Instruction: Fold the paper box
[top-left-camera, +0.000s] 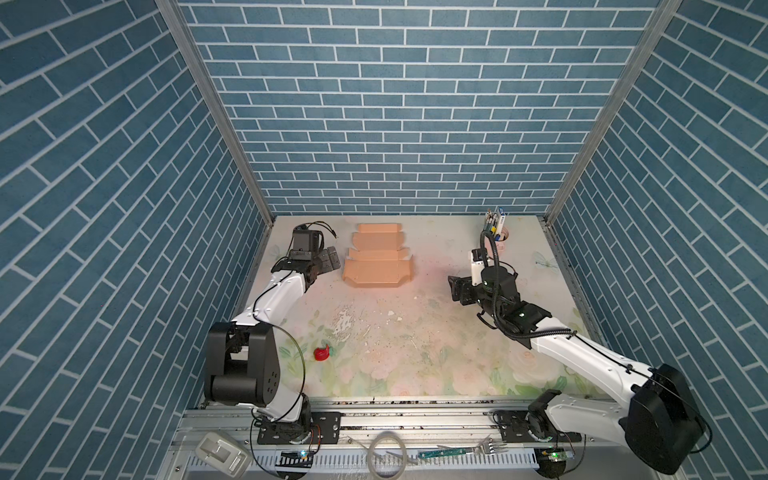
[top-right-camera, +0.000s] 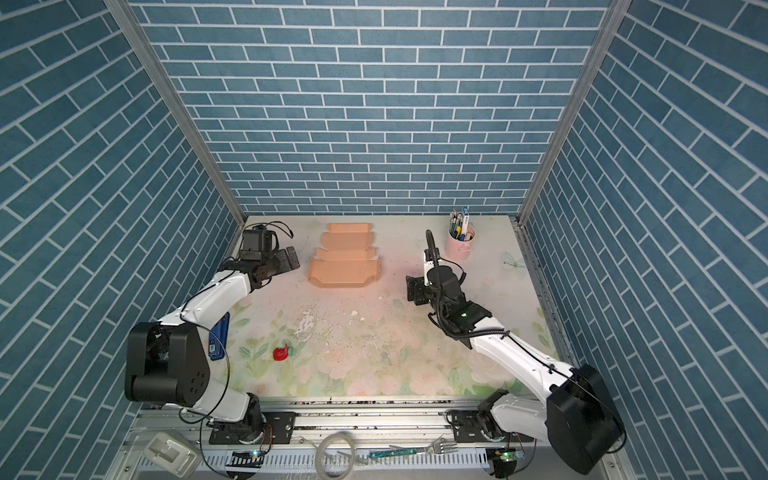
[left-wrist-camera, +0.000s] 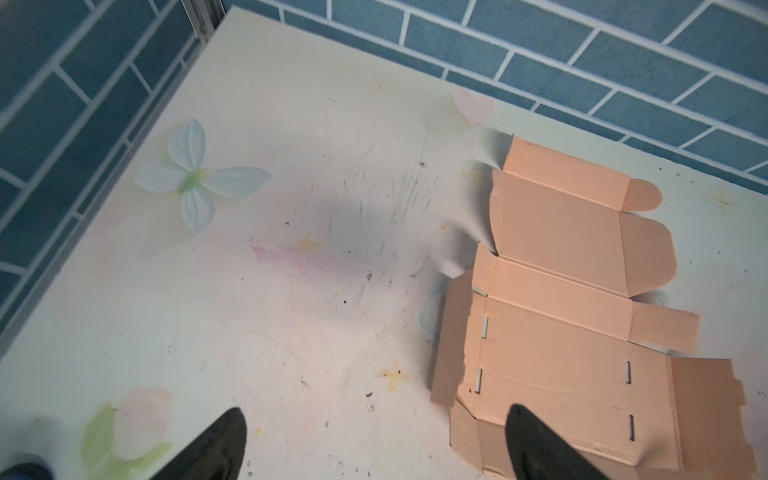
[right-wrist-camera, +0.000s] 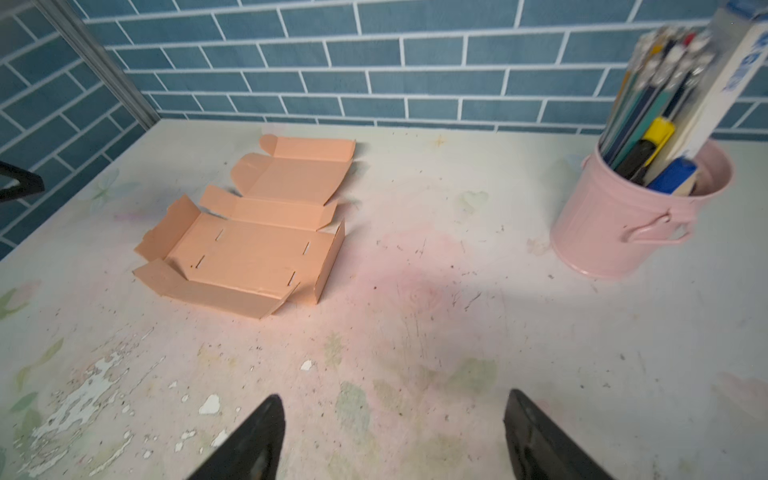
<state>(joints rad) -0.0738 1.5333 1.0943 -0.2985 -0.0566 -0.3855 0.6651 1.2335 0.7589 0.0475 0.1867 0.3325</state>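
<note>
**1. Location of the work.** The paper box (top-left-camera: 376, 266) lies on the table (top-left-camera: 415, 357) as an opened die-cut sheet. In both top views it sits in the upper middle of the table, left of centre, near the far edge. The base panel is flat. The two side flaps stand partly raised, and the lid panels beyond them lie almost flat. No tab sits in a slot.

**2. Claw state.** My left gripper (top-left-camera: 328, 258) hangs just beside the sheet's left edge, jaws apart and holding nothing. In the left wrist view one fingertip (left-wrist-camera: 536, 436) overlaps a corner of the sheet; I cannot tell whether it touches the card. My right gripper (top-left-camera: 457, 286) is right of centre, well apart from the sheet. It points toward the sheet with its jaws apart and empty. The pink cup of pens (top-right-camera: 459, 243) stands in the upper right, away from the work.

**3. Step in hand.** I judge this to be the approach to the first fold. Nothing is locked, so nearly the whole task is ahead.

**4. Next move.** Bring the right gripper to the sheet's right side, so that each side flap has a claw beside it. Hold the base panel down while raising a wall along its crease. The card looks thin and light, so I expect it to slide or buckle if pushed from one side only.
</note>
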